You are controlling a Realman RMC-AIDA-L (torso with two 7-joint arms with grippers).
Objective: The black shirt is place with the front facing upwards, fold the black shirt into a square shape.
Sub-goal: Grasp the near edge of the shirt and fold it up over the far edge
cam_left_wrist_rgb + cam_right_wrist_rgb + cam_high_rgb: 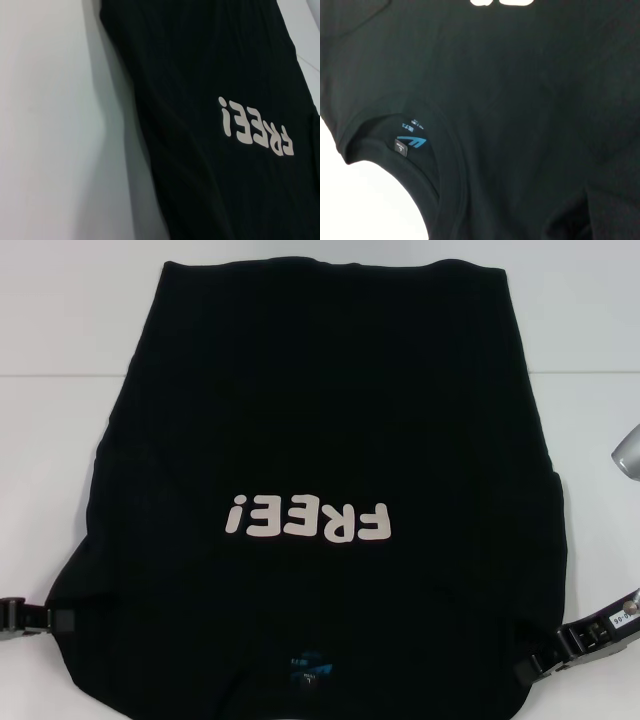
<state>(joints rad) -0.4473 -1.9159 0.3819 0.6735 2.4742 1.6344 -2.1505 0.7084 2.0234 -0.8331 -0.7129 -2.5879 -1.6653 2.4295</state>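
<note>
Head view: the black shirt (pixel 320 440) lies flat, print up, sleeves apparently tucked in. The left gripper (pixel 30 618) and right gripper (pixel 570 645) flank its collar end; grip indeterminate. Wrist views: the neck label (pixel 410 142) shows, the fabric unfolded lengthwise. Lengthwise folding appears outstanding.

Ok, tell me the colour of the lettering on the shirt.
White. The "FREE!" lettering on the black shirt shows best in the head view.

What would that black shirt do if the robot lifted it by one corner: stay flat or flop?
Probably flop: the black shirt lies soft and slightly wrinkled on the white table, so it would likely drape. It looks thin, so probably light. Pushed, it would likely bunch up rather than slide whole.
</note>
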